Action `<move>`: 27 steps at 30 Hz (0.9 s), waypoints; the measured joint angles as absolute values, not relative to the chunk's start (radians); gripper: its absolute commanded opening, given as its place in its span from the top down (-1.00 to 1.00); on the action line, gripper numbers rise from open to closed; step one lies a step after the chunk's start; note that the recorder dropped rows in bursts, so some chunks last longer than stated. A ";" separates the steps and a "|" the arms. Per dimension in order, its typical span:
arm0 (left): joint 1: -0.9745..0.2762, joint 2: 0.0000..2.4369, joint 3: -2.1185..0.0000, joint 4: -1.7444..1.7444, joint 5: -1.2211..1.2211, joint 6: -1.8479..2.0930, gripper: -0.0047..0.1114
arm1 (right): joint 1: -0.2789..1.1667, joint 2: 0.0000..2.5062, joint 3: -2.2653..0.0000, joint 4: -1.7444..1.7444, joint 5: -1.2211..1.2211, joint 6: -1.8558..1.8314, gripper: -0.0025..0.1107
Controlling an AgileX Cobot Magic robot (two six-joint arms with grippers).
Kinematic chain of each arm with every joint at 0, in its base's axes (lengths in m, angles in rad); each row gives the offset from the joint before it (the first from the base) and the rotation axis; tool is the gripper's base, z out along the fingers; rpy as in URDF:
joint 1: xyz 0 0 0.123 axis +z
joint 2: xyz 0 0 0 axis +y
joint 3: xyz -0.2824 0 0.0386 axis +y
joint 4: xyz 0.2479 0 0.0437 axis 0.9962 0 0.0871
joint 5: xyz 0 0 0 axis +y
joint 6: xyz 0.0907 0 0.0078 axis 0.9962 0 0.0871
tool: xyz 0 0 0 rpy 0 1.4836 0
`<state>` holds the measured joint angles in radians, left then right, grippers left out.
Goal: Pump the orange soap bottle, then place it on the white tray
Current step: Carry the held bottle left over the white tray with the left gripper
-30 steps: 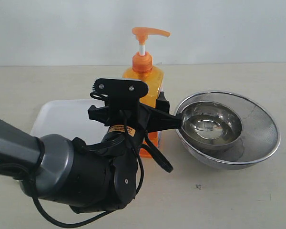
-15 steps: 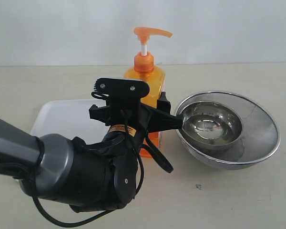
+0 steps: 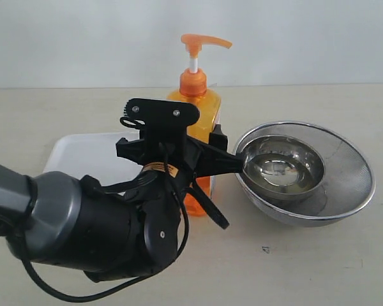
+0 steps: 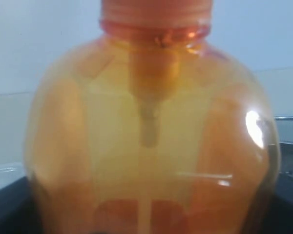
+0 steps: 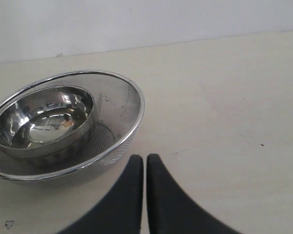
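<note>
The orange soap bottle [image 3: 201,108] stands upright between the white tray [image 3: 83,156] and the steel bowls, with its pump head [image 3: 201,43] raised on its white stem. My left gripper [image 3: 210,162] is shut on the bottle's body, one black finger on each side. In the left wrist view the bottle [image 4: 151,146] fills the picture and dark fingers [image 4: 5,204] show at the lower corners. I cannot tell whether the bottle's base touches the table. My right gripper [image 5: 145,158] is shut and holds nothing, over bare table beside the bowls; the exterior view does not show it.
A small steel bowl [image 3: 282,167] sits inside a wide mesh strainer bowl [image 3: 345,185] right of the bottle, also seen as the strainer [image 5: 122,122] in the right wrist view. My left arm's bulky wrist [image 3: 96,229] covers the tray's front part.
The bottle and my left gripper have shifted slightly right and up. The left arm's wrist has turned a little. The grip is unchanged.
</note>
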<state>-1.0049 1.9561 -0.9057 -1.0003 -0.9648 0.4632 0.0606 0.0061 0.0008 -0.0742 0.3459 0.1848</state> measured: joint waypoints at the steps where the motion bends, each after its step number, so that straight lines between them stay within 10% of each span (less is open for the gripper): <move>1: -1.005 1.948 -0.904 -1.012 -0.959 0.478 0.84 | 0.061 0.006 0.001 -0.074 0.346 0.185 0.96; 27: -0.942 1.504 -0.644 -1.075 -1.089 0.573 0.84 | 0.061 0.006 0.001 -0.074 0.346 0.185 0.96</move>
